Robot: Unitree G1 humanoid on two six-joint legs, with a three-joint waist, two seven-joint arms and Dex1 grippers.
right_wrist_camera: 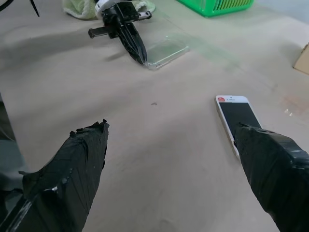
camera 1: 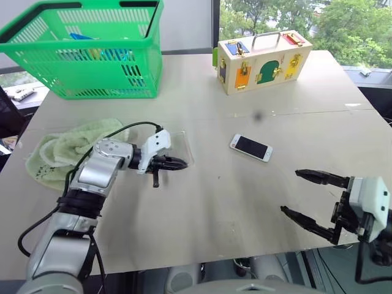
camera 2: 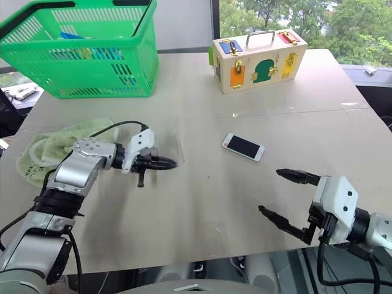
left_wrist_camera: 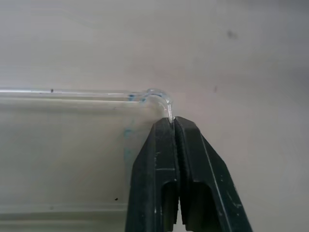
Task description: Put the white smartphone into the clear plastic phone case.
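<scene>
The white smartphone (camera 1: 251, 147) lies screen up, flat on the table right of centre. The clear plastic phone case (camera 1: 179, 146) lies flat to its left, near the green towel. My left gripper (camera 1: 182, 163) is shut, its fingertips pinching the case's near right corner rim (left_wrist_camera: 166, 104). My right gripper (camera 1: 291, 192) hovers open above the table's front right edge, short of the phone, with nothing between its fingers (right_wrist_camera: 77, 159). In the right wrist view the phone (right_wrist_camera: 239, 116) lies just past one fingertip, and the case (right_wrist_camera: 166, 48) is farther off.
A green basket (camera 1: 86, 49) stands at the back left. A wooden latch box (camera 1: 263, 61) stands at the back, right of centre. A crumpled green towel (camera 1: 61, 150) lies left of the case. Bare tabletop (camera 1: 220, 196) stretches between the grippers.
</scene>
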